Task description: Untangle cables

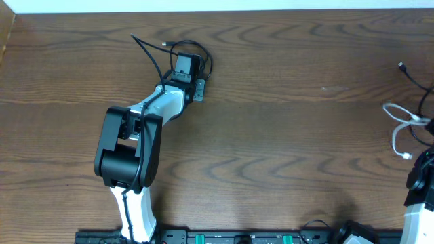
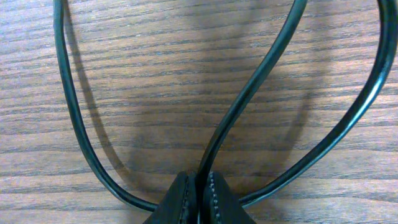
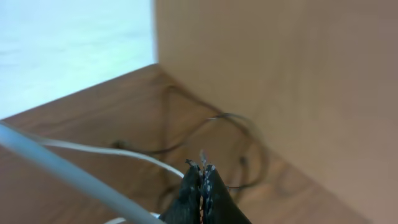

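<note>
cables are split across the wooden table [image 1: 285,135] right now. the left gripper [image 2: 199,186] is out at the far-left part of the table, with its two fingers [image 2: 180,200] squeezed tight on a black cable [image 2: 249,93]. from the wrist view one strand runs straight up out of the pinch, and the rest loops around on both sides and lies flat on the wood. from overhead the same cable curls around the gripper head, with a loose tail pointing off toward the far-left corner.

over at the right edge there's a white cable [image 1: 397,129] lying in a loop, with a thin dark cable [image 1: 413,74] just beyond it, near the table's edge. the right gripper [image 3: 201,174] sits low over there with its fingertips pressed together. a white strand runs up close to the tips, but honestly i can't tell if it's actually caught between them. the two piles are well apart.
</note>
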Controlling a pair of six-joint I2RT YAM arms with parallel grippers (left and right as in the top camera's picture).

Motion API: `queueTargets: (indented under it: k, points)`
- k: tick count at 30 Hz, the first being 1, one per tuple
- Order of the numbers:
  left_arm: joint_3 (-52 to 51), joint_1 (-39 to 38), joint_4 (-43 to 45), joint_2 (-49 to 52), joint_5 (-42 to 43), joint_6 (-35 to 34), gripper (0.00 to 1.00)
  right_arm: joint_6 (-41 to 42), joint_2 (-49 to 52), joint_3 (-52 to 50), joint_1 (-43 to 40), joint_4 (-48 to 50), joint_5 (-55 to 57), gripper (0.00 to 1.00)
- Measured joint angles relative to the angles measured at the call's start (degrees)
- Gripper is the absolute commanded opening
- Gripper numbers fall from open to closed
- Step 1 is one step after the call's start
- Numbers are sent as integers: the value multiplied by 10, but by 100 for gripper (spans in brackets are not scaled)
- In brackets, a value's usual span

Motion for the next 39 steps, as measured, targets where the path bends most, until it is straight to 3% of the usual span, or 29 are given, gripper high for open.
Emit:
queueTargets:
  k: [3, 9, 18, 25, 31, 33, 34, 37, 39]
  points:
    - [0, 0, 0, 0, 0, 0, 8, -7, 0, 0, -24, 12, 53, 1]
    - [0, 0, 0, 0, 0, 0, 8, -13, 1, 0, -148, 64, 98, 1]
    - [0, 0, -1, 0, -1, 0, 8, -27, 112, 0, -299, 151, 39, 1]
    - [0, 0, -1, 0, -1, 0, 8, -28, 206, 0, -330, 234, -17, 1]
    - [0, 0, -1, 0, -1, 0, 8, -28, 300, 0, -334, 249, -44, 1]
    - [0, 0, -1, 0, -1, 0, 8, -25, 328, 0, -334, 248, -48, 9]
    - [0, 0, -1, 0, -1, 0, 8, -19, 340, 0, -334, 244, -50, 20]
    - [0, 0, -1, 0, -1, 0, 8, -10, 366, 0, -334, 235, -65, 40]
    - [0, 0, -1, 0, -1, 0, 8, -3, 378, 0, -334, 227, -78, 61]
